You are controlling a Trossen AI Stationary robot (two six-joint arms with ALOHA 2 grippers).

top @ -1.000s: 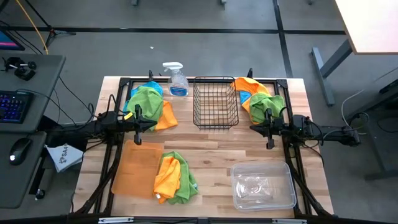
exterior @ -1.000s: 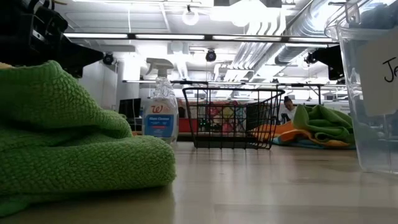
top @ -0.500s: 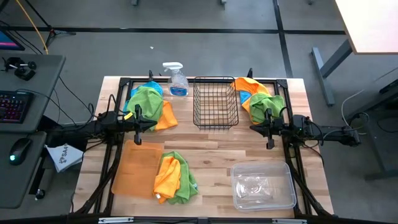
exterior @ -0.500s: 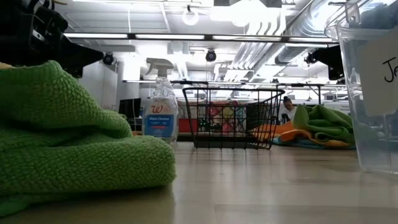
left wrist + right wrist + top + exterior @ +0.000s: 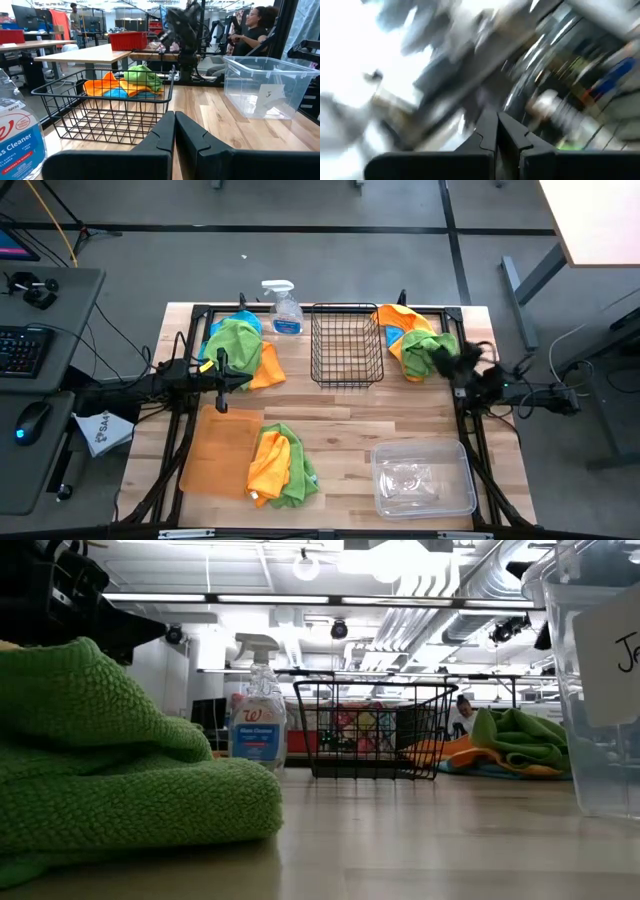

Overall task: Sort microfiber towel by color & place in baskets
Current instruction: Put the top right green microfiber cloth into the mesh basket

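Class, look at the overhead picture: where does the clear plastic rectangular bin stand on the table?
In the high view, the clear plastic rectangular bin stands at the table's near right corner, right of the orange and green towel pile and forward of the black wire mesh basket.

Bright overhead ceiling lights [image 5: 305, 565] (glaring white); right wrist view smeared by motion blur.

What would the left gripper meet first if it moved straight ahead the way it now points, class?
Most likely the wire basket. The left gripper, fingers shut, points across the table with the basket's near corner just ahead. Depth is unclear, so it may only graze that corner and head on toward the right arm.
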